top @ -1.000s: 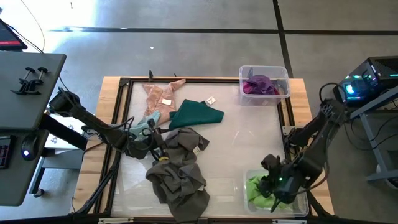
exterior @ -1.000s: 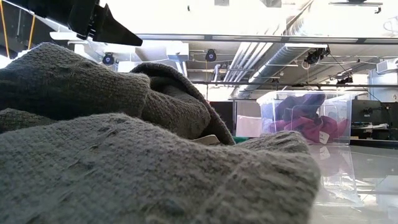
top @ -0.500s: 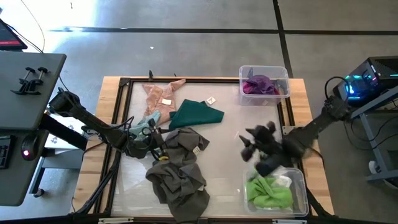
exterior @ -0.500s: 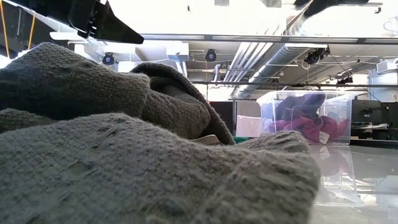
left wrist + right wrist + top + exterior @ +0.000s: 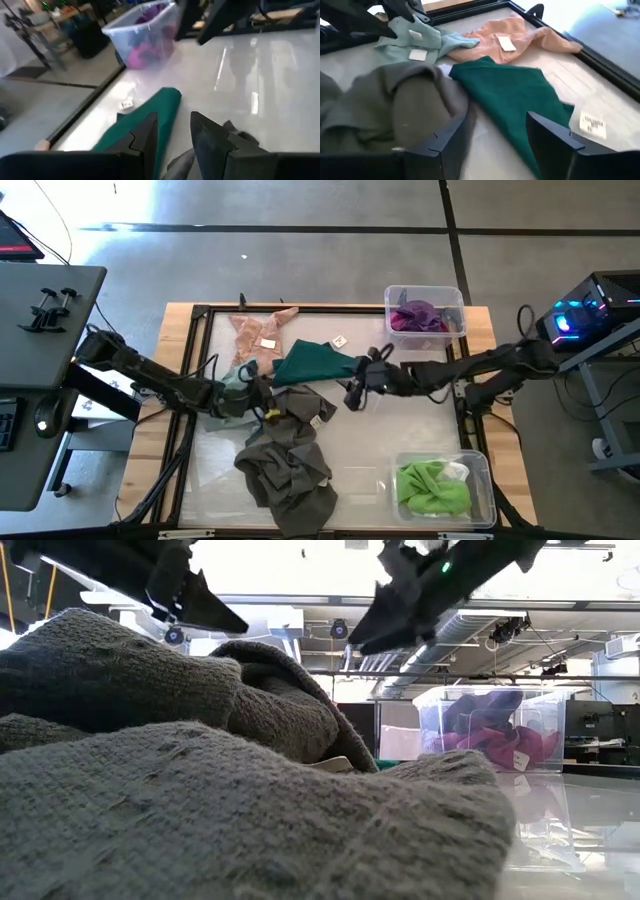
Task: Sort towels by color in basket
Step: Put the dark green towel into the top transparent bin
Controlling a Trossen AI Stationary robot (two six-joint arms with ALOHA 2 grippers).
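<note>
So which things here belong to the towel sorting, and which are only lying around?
Part of the job:
- dark green towel
- peach towel
- mint towel
- grey towels
- bin of magenta towels
- bin of lime towels

Just lying about:
- small loose tag
- clamp on side table

Dark grey towel [image 5: 200,800]: coarse, loosely knit matt cloth with a nubbly weave. Dark green towel [image 5: 520,100]: smooth, finer matt cloth. Peach-pink towel [image 5: 525,37]: soft matt cloth. Bins [image 5: 425,298]: clear glossy plastic. Counter [image 5: 260,80]: smooth, glossy pale surface throwing reflections, edged by a matt black frame [image 5: 300,309] and bare wood [image 5: 180,315]. Pincer fingers [image 5: 547,137]: matt black plastic.
</note>
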